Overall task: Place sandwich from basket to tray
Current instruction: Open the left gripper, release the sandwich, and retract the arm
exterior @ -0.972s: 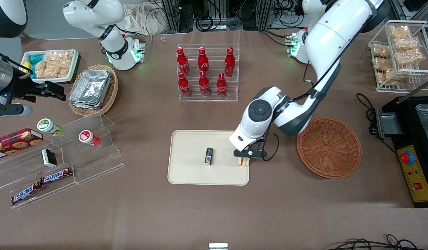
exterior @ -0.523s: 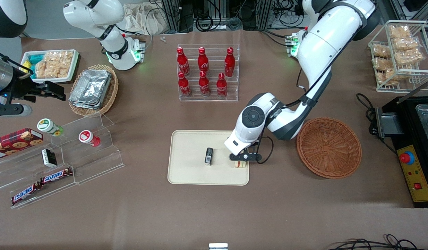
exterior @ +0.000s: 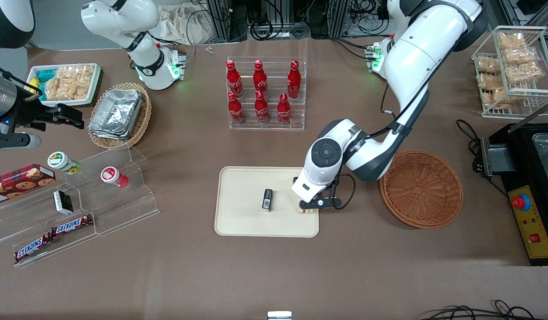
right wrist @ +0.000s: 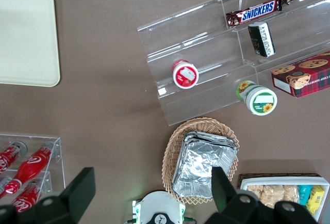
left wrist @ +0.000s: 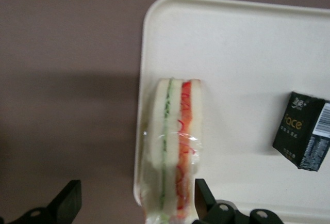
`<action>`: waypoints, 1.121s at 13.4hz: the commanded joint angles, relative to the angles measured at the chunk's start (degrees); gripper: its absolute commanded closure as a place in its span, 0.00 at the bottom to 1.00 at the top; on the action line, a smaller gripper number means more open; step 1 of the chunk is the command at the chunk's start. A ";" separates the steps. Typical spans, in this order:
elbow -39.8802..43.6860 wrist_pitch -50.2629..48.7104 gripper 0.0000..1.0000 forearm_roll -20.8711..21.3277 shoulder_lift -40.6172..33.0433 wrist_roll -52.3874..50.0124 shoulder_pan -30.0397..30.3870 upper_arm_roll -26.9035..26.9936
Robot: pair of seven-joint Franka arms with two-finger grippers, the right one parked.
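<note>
so the gripper (left wrist: 136, 206) has come down and let go, jaws spread wide either side of the sandwich (left wrist: 172, 146); it now sits on the tray (exterior: 243, 220) edge nearest the empty basket (exterior: 421, 189); basically done

Three cameras: one high over the table, two on the wrists

The front view looks steeply down on the whole table, taking in the tray (exterior: 238, 218), the basket (exterior: 421, 189) and the gripper (exterior: 306, 205) above the tray's edge; the left wrist view looks straight down from close by, its frame showing the sandwich (left wrist: 172, 146) on the tray's (left wrist: 237, 53) rim between spread fingers (left wrist: 67, 203), sharing that tray corner with the front view; the right wrist view looks down from higher up toward the parked arm's end, catching the tray's (right wrist: 26, 38) other end and the foil containers (right wrist: 203, 170).
</note>
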 commanded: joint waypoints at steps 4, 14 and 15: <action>-2.64 -11.36 0.01 -3.55 -13.89 3.71 8.70 0.00; -0.81 -32.81 0.01 -5.05 -25.16 18.83 22.25 0.17; -0.81 -32.90 0.01 -5.13 -25.34 18.92 22.35 0.17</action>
